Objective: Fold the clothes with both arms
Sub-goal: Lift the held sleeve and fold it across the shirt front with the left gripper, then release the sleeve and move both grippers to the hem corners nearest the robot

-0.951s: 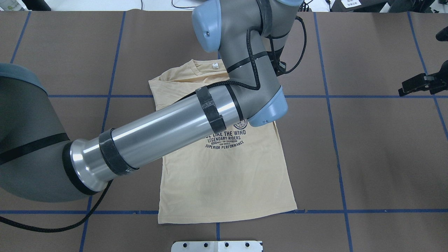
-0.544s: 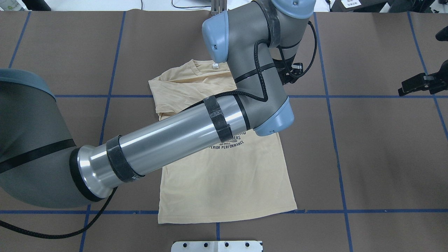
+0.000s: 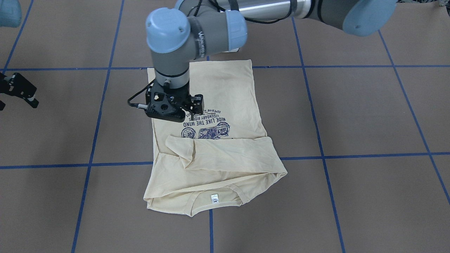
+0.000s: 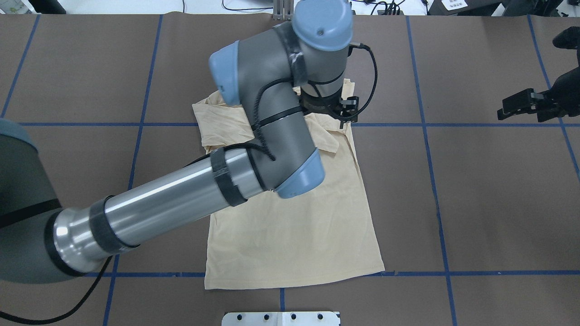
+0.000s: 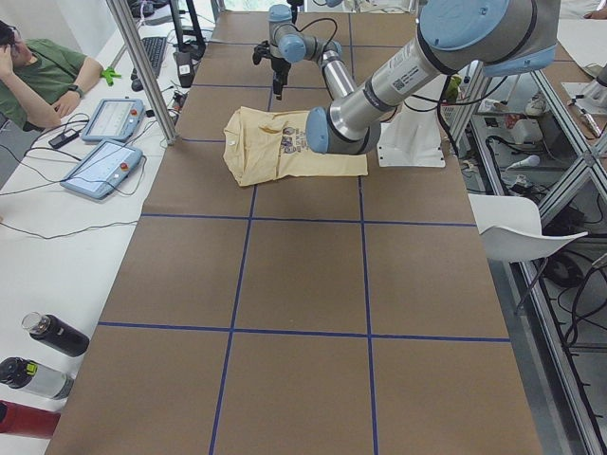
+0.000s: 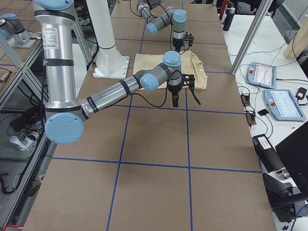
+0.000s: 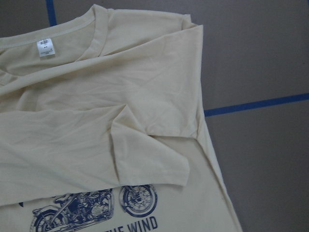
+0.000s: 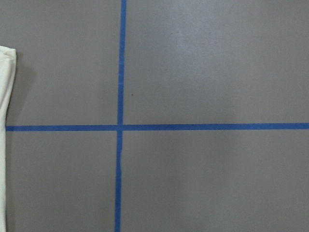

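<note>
1. You have the T-shirt [image 4: 290,235] lying print-up in the middle of the surface [image 4: 476,203]. Its hem points toward the robot's edge and its collar and neck label [image 3: 214,198] toward the operators' edge. That central spot looks chosen so either arm can reach it.
2. No sleeve sticks out past the body. The sleeves lie folded in across the chest, with one cuff [image 7: 149,159] resting just above the motorcycle print [image 3: 205,131]. This narrows the shirt to a rough rectangle, so I judge the sleeve step done and a hem-to-collar fold yet to come.
3. The left arm reaches across the shirt. Its left gripper [image 3: 175,110] points down over the side of the shirt nearest the surface's right end, beside the print. You cannot tell how the jaws are set, because the wrist body hides them and its own camera shows only loose, flat cloth.
4. The right gripper [image 3: 17,97] sits well apart from the cloth, toward the right end of the surface. Its jaws look spread and empty. Its camera sees bare surface, crossed blue tape lines [image 8: 120,128] and only a sliver of cloth. I read this as parking it clear of the crossing arm.
5. The collar end is wrinkled and layered. Watch that the folded sleeves do not slide open when an edge is lifted.
</note>
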Motion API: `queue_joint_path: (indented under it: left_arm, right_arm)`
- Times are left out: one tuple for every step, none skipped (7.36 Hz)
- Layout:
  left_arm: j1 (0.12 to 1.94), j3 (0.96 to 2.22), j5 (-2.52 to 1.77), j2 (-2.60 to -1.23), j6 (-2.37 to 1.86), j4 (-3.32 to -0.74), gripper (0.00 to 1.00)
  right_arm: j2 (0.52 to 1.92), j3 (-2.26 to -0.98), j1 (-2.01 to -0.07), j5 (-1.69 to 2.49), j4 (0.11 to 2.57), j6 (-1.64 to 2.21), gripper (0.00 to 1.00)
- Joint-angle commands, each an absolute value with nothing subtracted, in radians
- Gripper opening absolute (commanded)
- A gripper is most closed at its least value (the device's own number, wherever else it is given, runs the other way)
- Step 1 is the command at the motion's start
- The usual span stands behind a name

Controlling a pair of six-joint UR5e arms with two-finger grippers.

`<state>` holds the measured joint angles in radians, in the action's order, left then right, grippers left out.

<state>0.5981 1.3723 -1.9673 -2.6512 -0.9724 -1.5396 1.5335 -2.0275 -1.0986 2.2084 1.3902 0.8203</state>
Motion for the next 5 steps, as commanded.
queue_joint_path:
  left_arm:
    - [0.582,1.753,-1.967,-2.313,-0.927,-1.539,1.0]
    - [0.556,1.898,-1.956,-2.164,-0.927,-1.545,1.0]
    - [0.534,1.995,-1.919,-2.067,-0.934,-1.546,1.0]
    - [0.496,2.05,-1.881,-2.001,-0.946,-1.548,1.0]
    - [0.476,2.081,-1.873,-1.952,-0.978,-1.563,1.0]
  right_arm:
    - [1.542,-2.089,-0.952,2.133,1.335,1.042,1.0]
    - [1.548,-2.13,-0.863,2.068,1.335,1.137,1.0]
    - [1.558,-2.17,-0.753,1.993,1.335,1.241,1.0]
    - [1.574,-2.206,-0.617,1.87,1.335,1.349,1.0]
    - [1.575,-2.22,-0.48,1.741,1.335,1.438,1.0]
